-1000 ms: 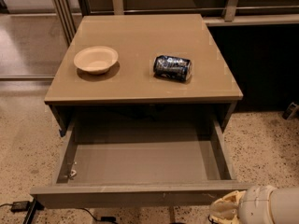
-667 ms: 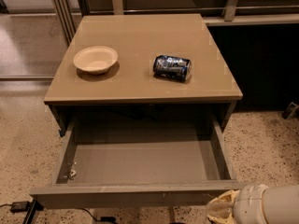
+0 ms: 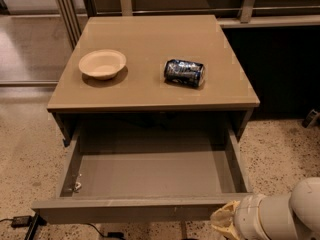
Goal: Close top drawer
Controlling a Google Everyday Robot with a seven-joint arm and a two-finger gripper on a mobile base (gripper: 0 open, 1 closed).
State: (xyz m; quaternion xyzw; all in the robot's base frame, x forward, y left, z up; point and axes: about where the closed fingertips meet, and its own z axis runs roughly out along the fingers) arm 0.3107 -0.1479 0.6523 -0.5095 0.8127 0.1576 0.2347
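The top drawer (image 3: 135,210) is pulled far out of the grey-brown cabinet, and its plain front panel runs along the bottom of the camera view. Its inside is bare except for a small pale scrap (image 3: 76,186) in the near left corner. My gripper (image 3: 225,223) shows at the bottom right as a pale yellowish tip on a white arm (image 3: 280,215), just in front of the right end of the drawer's front panel.
On the cabinet top (image 3: 150,91) sit a cream bowl (image 3: 102,64) at the left and a dark can (image 3: 184,73) lying on its side at the right. A speckled floor (image 3: 280,149) surrounds the cabinet. Metal rails and a dark panel stand behind.
My arm and gripper have shifted a little to the left along the bottom edge, closer to the drawer's front panel. The drawer, bowl and can have not moved.
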